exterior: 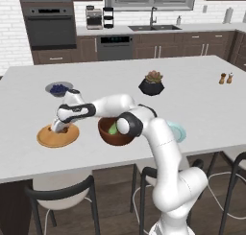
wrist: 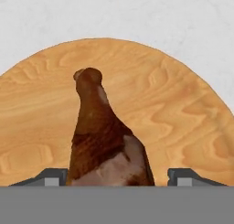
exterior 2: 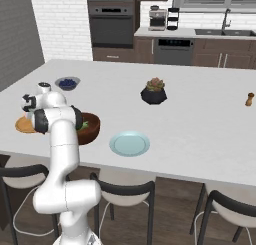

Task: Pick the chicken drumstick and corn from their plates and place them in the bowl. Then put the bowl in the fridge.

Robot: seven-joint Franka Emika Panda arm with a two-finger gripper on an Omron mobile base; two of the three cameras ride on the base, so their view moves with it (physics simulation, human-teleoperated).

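Chicken drumstick lies on the tan wooden plate, its thick end between the jaws, which stand apart; corn sits in the bowl.

White worktop carries: tan wooden plate, dark wooden bowl, pale blue-green plate, small blueberry bowl, potted succulent, two shakers.
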